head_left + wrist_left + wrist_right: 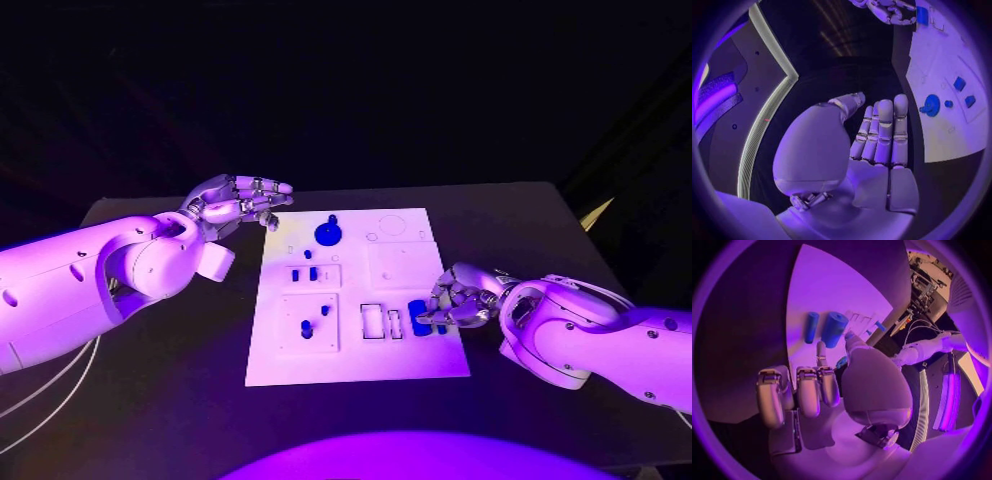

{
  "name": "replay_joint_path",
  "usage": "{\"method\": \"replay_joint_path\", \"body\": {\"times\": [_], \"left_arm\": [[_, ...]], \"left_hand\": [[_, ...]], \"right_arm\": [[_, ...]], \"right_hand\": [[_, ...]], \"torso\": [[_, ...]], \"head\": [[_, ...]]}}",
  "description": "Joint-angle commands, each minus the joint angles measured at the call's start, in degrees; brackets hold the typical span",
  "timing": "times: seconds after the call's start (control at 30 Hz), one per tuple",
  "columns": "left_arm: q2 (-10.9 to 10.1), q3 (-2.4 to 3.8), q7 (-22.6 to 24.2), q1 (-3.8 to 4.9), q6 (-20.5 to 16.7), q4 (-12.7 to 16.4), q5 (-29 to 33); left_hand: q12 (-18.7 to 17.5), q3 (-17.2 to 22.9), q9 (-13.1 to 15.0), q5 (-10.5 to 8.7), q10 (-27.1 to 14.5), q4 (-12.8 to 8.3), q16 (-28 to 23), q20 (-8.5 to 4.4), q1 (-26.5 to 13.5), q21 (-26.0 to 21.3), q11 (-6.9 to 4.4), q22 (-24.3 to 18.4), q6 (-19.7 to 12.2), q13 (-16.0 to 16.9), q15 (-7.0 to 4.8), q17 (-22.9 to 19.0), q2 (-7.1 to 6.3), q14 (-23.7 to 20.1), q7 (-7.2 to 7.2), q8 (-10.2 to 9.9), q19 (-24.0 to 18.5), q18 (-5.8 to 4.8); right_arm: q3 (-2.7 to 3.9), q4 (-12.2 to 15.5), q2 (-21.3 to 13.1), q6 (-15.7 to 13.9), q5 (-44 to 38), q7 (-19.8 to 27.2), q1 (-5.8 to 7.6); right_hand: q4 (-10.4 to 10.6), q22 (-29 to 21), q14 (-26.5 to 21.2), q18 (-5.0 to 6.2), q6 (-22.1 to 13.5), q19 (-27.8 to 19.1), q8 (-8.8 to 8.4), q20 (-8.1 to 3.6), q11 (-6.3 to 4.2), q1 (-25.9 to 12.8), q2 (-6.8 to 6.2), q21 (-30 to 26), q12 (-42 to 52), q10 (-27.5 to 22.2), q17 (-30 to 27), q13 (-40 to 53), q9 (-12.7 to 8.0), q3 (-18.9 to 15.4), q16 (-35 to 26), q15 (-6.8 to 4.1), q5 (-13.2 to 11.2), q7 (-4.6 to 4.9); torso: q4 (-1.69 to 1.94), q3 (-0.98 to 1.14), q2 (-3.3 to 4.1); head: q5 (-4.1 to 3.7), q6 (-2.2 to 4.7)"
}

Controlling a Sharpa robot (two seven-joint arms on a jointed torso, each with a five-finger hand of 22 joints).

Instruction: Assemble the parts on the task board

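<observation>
The task board (pixel 361 345) lies flat in the middle of the black table (pixel 159 380), with blue parts spread over it. In the head view a round blue part (pixel 329 234) sits near the board's far edge, small blue parts (pixel 304 274) lie in the middle left panel, and another (pixel 306 327) sits in the near left panel. The left hand (pixel 235 203) hovers off the board's far left corner; the left wrist view shows its fingers (pixel 884 131) straight, side by side, with nothing in the palm. The right hand (pixel 459 300) is at the board's right edge, fingertips beside a blue cylinder part (pixel 417 314). The right wrist view adds detail not visible from the head: two blue cylinders, a slim one (pixel 811 327) and a thicker one (pixel 834 328), lie just beyond the fingertips (pixel 821 351). The hand neither touches nor pinches the slim cylinder; whether it touches or pinches the thicker one cannot be told.
</observation>
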Motion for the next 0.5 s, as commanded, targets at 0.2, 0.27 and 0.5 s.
{"method": "replay_joint_path", "body": {"times": [0.2, 0.27, 0.5], "left_arm": [[-0.03, 0.03, 0.38, 0.01, 0.44, 0.21, 0.43], [-0.03, 0.03, 0.35, 0.01, 0.47, 0.20, 0.43], [-0.07, 0.03, 0.19, 0.01, 0.58, 0.20, 0.43]], "left_hand": [[0.23, 0.05, 0.02, -0.14, -0.28, 0.29, -0.15, 0.19, -0.46, -0.24, -0.10, -0.05, -0.24, -0.01, 0.26, -0.05, 0.17, -0.04, -0.02, -0.07, -0.03, 0.80], [0.23, 0.05, 0.02, -0.14, -0.28, 0.29, -0.15, 0.19, -0.46, -0.24, -0.10, -0.05, -0.24, -0.01, 0.26, -0.05, 0.17, -0.04, -0.02, -0.07, -0.03, 0.80], [0.23, 0.05, 0.02, -0.14, -0.28, 0.29, -0.15, 0.19, -0.46, -0.24, -0.10, -0.05, -0.24, -0.01, 0.26, -0.05, 0.17, -0.04, -0.02, -0.07, -0.03, 0.80]], "right_arm": [[-0.01, -0.71, 1.49, 0.31, -1.97, -1.21, -0.59], [-0.01, -0.86, 1.88, 0.34, -2.02, -1.31, -0.67], [-0.01, -1.48, 2.82, 0.75, -2.42, -1.86, -0.88]], "right_hand": [[0.05, 15.05, 5.08, -0.81, 0.34, 5.99, 0.34, -0.56, -0.31, 0.15, 0.49, 0.25, -0.12, 4.14, 9.80, 12.41, -0.08, -0.47, 0.25, -0.16, 0.18, -0.01], [0.07, 15.05, 5.07, -0.81, 0.40, 5.99, 0.34, -0.57, -0.33, 0.06, 0.69, 0.25, -0.07, 4.18, 9.78, 12.46, -0.09, -0.75, 0.25, -0.17, 0.29, -0.03], [0.08, 15.05, 5.06, -0.81, 0.59, 5.99, 0.39, -0.59, -0.36, -0.12, 0.99, 0.25, -0.10, 4.16, 9.72, 12.45, -0.10, -1.20, 0.23, -0.20, 0.41, -0.09]], "torso": [[0.06, -0.03, 0.05], [0.07, -0.05, 0.05], [0.11, -0.06, 0.06]], "head": [[0.14, -0.22], [0.22, -0.31], [0.27, -0.47]]}}
